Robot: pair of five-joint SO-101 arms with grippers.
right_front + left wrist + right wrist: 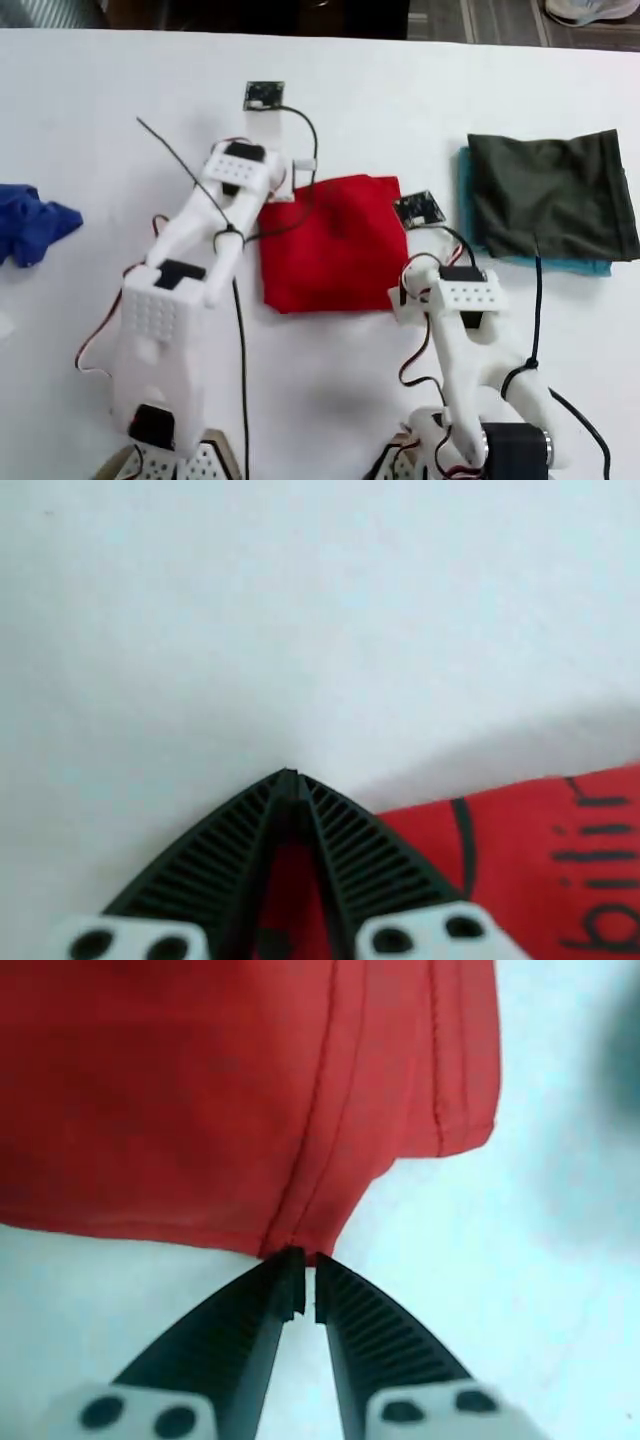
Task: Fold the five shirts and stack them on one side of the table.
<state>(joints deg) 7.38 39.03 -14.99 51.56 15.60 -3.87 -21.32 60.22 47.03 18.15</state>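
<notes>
**Two-arm folding station, high and wrist views.** The left gripper (288,780) is holding its fingers tip to tip, with red cloth showing in the slot between them. It is pinching the red shirt (335,245) at that shirt's 11 o'clock corner. The right gripper (302,1265) is keeping its fingers narrowed to a thin slit and is nipping the same shirt's hem where a stitched seam is running into the tips, at about the shirt's 4 to 5 o'clock corner. The red shirt is lying flat as a rough square near the middle of the table (400,80), with dark lettering showing on it beside the left gripper.

From the red shirt, a dark green shirt (550,195) is lying folded at 3 o'clock. It is resting on a teal shirt (465,190) that is peeking out along two edges. A blue shirt (30,225) is lying crumpled at 9 o'clock, well apart, at the table's edge.

The left arm (190,260) and the right arm (465,330) are reaching in from 6 o'clock, with black cables (241,350) trailing along them.

The table surface is showing plain white. Beyond its 12 o'clock edge a dark floor (480,18) is showing.

Count: four shirts, two of them stacked; two arms; two grippers.
</notes>
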